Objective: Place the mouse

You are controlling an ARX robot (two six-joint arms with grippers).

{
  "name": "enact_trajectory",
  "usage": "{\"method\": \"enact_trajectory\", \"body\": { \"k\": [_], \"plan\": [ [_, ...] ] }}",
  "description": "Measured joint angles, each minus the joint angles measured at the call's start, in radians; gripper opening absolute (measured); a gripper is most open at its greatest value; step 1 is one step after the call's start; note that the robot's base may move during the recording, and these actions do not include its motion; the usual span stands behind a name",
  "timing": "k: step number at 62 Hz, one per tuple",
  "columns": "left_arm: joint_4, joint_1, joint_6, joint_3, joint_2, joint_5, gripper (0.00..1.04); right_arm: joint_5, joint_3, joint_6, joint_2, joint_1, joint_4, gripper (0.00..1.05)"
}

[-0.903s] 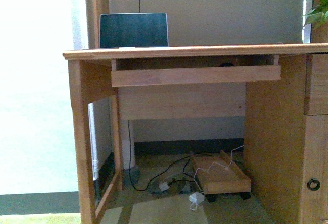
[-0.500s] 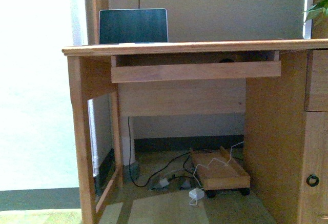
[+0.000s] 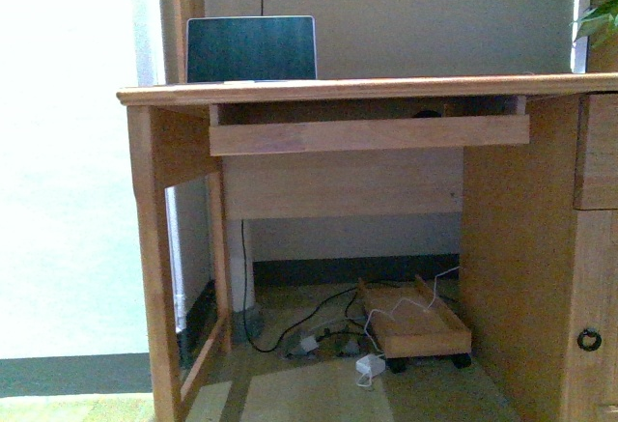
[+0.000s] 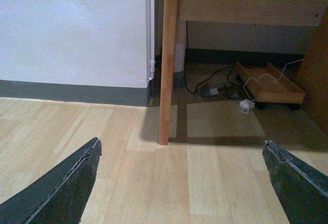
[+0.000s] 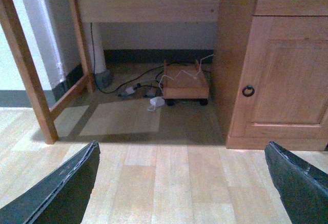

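A small dark domed shape (image 3: 426, 112), seemingly the mouse, peeks over the front board of the pull-out keyboard tray (image 3: 369, 134) under the wooden desk top (image 3: 367, 88); most of it is hidden. Neither arm shows in the front view. My left gripper (image 4: 179, 183) is open and empty, low over the wooden floor, facing the desk's left leg (image 4: 168, 70). My right gripper (image 5: 179, 188) is open and empty, low over the floor, facing the desk's knee space. The mouse shows in neither wrist view.
A laptop (image 3: 251, 48) stands open at the desk's back left. Under the desk are a wheeled wooden stand (image 3: 415, 323), cables and a white adapter (image 3: 369, 367). A cabinet door with a ring pull (image 5: 248, 90) closes the desk's right side. Plant leaves (image 3: 599, 7) hang top right.
The whole scene sits slightly higher in the front view than 0.9 s ago; it has held steady for the last half second. Nothing on the desk has moved.
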Motion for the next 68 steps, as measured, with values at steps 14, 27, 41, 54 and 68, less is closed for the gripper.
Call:
{"method": "enact_trajectory", "body": {
  "k": [14,27,41,54,68],
  "plan": [
    [0.0,0.0,0.0,0.0,0.0,0.0,0.97,0.0,0.0,0.0,0.0,0.0,0.0,0.97],
    [0.0,0.0,0.0,0.0,0.0,0.0,0.97,0.0,0.0,0.0,0.0,0.0,0.0,0.97],
    [0.0,0.0,0.0,0.0,0.0,0.0,0.97,0.0,0.0,0.0,0.0,0.0,0.0,0.97],
    [0.0,0.0,0.0,0.0,0.0,0.0,0.97,0.0,0.0,0.0,0.0,0.0,0.0,0.97],
    [0.0,0.0,0.0,0.0,0.0,0.0,0.97,0.0,0.0,0.0,0.0,0.0,0.0,0.97]
  ]
}}
